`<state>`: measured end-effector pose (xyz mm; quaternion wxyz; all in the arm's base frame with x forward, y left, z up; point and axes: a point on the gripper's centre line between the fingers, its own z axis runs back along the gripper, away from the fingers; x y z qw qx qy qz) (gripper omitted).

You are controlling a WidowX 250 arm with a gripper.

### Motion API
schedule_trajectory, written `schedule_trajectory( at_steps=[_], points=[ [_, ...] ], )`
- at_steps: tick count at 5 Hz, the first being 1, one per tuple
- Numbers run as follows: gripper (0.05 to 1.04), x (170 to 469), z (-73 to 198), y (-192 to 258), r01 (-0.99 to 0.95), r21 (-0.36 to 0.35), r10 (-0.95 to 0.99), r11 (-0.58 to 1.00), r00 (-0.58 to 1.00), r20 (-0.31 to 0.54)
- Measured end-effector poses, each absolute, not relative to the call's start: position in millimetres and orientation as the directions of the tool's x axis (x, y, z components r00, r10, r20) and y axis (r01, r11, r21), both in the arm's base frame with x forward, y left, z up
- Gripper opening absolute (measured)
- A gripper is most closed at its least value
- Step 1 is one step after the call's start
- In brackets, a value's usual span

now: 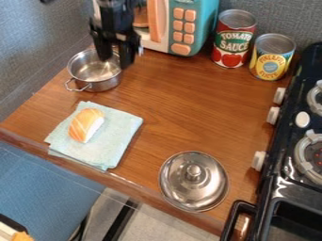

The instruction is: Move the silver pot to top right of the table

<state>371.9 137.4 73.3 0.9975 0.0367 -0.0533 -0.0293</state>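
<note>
“Fingers apart or together?”

“Apart. On the gripper, one hung over the opening of the silver pot, the other by its right side. I couldn't tell if either touched it.”

“Where was the pot?”

“Upright at the table's far left, its handle toward the near left.”

“And around it?”

“Sushi sat on a folded cloth, nearer. A lid lay near right, and a red can and yellow can stood far right.”
</note>
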Motion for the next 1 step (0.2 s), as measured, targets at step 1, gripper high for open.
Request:
schedule_trajectory(
  at_steps=[1],
  points=[
    [1.016,369.2,93.3,137.2,0.030,0.092,-0.042,0.995,0.991,0.130]
  ],
)
